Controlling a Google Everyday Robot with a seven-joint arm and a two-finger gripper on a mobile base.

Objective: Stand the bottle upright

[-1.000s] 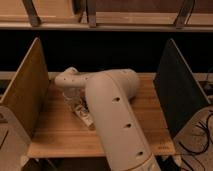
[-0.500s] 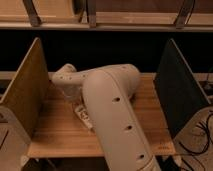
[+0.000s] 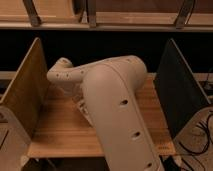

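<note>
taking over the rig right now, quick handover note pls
Gripper: low over the wooden table, left of centre, mostly hidden behind the arm. Whether it holds anything cannot be told.
Bottle: not visible, probably behind the arm near the gripper.
Done: nothing confirmed; no upright bottle in sight.
Left: get a clear look at the bottle, then stand it upright on the table.

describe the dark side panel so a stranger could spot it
Find the wooden table, where the pale arm has its claw left of centre. Upright panels flank it: the dark panel stands at the right edge, the other panel is light wood.
</note>
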